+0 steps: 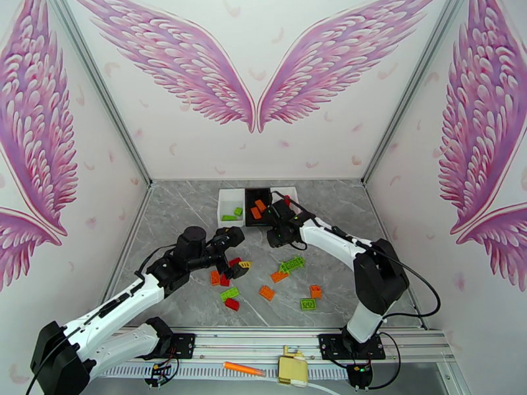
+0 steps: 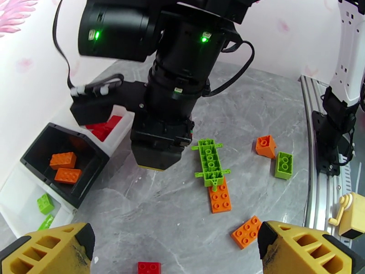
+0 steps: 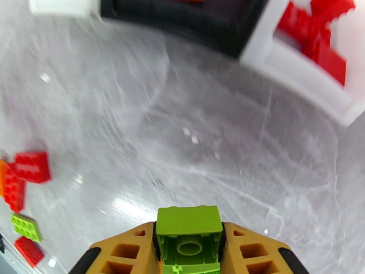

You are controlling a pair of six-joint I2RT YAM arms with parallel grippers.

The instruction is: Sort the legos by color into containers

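My right gripper (image 3: 189,252) is shut on a bright green lego (image 3: 189,234), held above the bare table just in front of the containers. The black container (image 1: 253,195) holds orange legos. The white container (image 1: 227,212) to its left holds green ones, and the white container (image 3: 315,83) on the right holds red ones. My left gripper (image 2: 178,256) is open and low over the loose legos, with nothing between its fingers (image 2: 50,250). In the top view it (image 1: 238,266) hangs over the left part of the pile.
Loose legos lie mid-table: a long green plate (image 2: 211,163), orange bricks (image 2: 220,197) (image 2: 246,231) (image 2: 266,146), a green brick (image 2: 284,165), and red ones (image 3: 32,167). An orange stick (image 1: 244,369) and a yellow object (image 1: 293,370) rest on the front rail.
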